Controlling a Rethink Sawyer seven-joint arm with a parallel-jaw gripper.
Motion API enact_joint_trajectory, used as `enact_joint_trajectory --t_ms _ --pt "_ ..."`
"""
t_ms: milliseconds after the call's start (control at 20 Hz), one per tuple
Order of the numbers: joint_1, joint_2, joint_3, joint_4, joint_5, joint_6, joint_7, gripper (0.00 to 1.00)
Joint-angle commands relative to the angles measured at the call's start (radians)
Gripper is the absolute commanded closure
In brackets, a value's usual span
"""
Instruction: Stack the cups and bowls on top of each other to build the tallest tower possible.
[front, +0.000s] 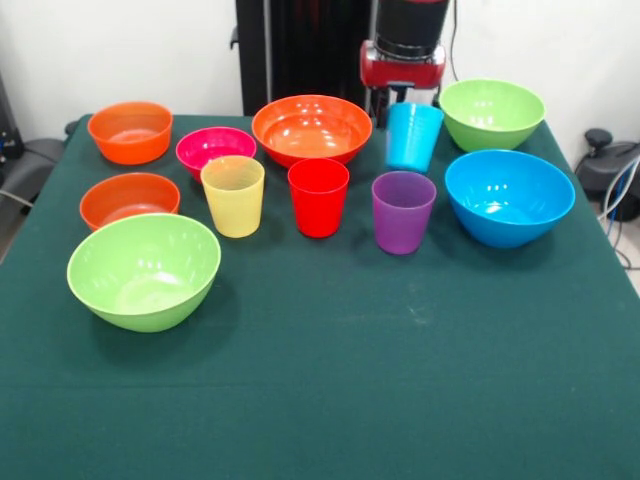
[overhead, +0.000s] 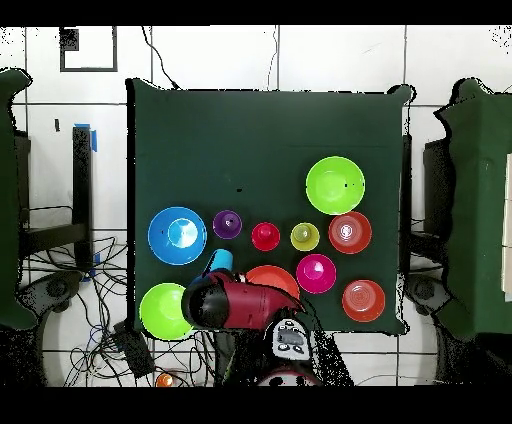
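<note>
Three cups stand in a row in the front view: yellow (front: 233, 195), red (front: 318, 197), and purple (front: 403, 211); the light blue (front: 413, 136) one further back is held tilted in my gripper. My gripper (front: 400, 98) hangs from the red and black arm right at the light blue cup's rim. The bowls are a wide orange (front: 311, 128), a magenta (front: 215, 149), two small orange (front: 130, 131) (front: 128, 199), two lime green (front: 144, 270) (front: 491, 112) and a blue (front: 509, 196). In the overhead view the arm's head (overhead: 208, 298) covers the gripper beside the light blue cup (overhead: 220, 262).
The green cloth table (front: 400, 380) has open room across its near half. The black pedestal (front: 300, 50) stands behind the far edge. Cables and stands (overhead: 60, 280) lie on the floor around the table.
</note>
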Motion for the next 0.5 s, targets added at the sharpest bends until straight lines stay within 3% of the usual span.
enact_joint_trajectory --t_ms 50,500 --pt "0.087 -0.057 -0.032 -0.131 0.006 0.263 0.104 1.00" --pt "0.156 -0.064 -0.040 -0.224 0.004 0.607 0.126 1.00"
